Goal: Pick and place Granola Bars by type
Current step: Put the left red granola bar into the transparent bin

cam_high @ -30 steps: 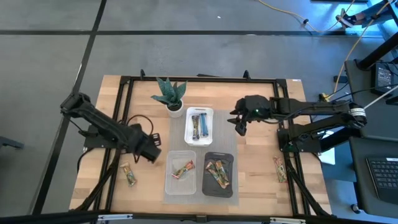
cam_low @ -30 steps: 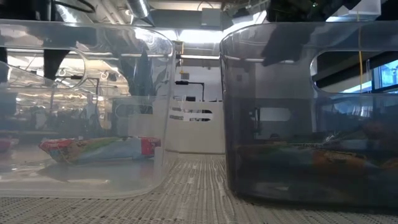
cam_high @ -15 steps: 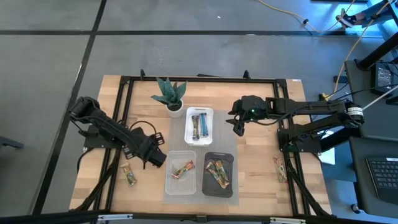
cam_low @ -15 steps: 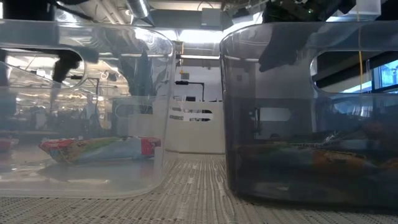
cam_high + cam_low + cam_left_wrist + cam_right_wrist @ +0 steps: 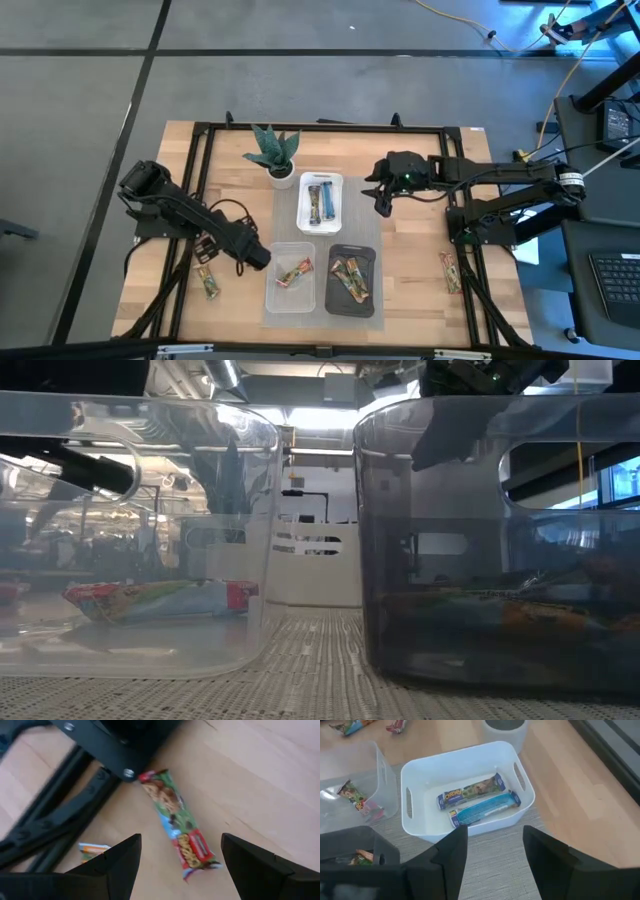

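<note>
L tool (image 5: 250,258) moved twd clear tray (image 5: 292,291), jaws apart, R tool (image 5: 381,203) half-open, wood table (image 5: 410,260), grey mat (image 5: 360,225)

Left gripper (image 5: 253,257) nearer clear tray (image 5: 271,290).

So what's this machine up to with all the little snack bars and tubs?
It is sorting granola bars by type into three tubs. The white tub holds two blue bars, and the clear tub and black tub hold others. The left gripper, open and empty, hangs over a green bar lying on the table. The right gripper waits beside the white tub, holding nothing.
</note>
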Available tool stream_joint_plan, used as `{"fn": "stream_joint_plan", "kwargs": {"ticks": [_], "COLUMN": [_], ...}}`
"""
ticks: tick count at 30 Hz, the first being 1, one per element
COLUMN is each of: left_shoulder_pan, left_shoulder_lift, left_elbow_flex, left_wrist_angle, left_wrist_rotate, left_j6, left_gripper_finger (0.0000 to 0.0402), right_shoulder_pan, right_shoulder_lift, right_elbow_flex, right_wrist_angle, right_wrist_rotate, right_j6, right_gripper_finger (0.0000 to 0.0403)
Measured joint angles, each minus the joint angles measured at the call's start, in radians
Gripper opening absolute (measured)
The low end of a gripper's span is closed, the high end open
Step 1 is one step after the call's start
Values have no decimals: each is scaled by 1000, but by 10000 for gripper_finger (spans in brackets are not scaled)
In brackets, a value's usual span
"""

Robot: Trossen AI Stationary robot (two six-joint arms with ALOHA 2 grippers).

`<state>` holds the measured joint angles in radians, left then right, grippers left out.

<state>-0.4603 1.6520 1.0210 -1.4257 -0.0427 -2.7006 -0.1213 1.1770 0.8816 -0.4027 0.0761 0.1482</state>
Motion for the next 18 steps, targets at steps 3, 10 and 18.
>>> {"fn": "stream_joint_plan", "kwargs": {"ticks": [3, 10, 18], "left_shoulder_pan": [0, 0, 30], "left_shoulder_lift": [0, 0, -5], "left_elbow_flex": [-29, -178, -262], "left_wrist_angle": [4, 261, 346], "left_wrist_rotate": [3, 13, 14], "left_j6": [-4, -9, 12], "left_gripper_finger": [265, 265, 265], "right_shoulder_pan": [-1, -1, -1], "right_shoulder_lift": [0, 0, 0], "right_elbow_flex": [0, 0, 0], "right_wrist_angle": [3, 11, 11], "right_wrist_rotate": [0, 0, 0], "right_j6": [0, 0, 3], "right_gripper_finger": [195, 195, 195]}}
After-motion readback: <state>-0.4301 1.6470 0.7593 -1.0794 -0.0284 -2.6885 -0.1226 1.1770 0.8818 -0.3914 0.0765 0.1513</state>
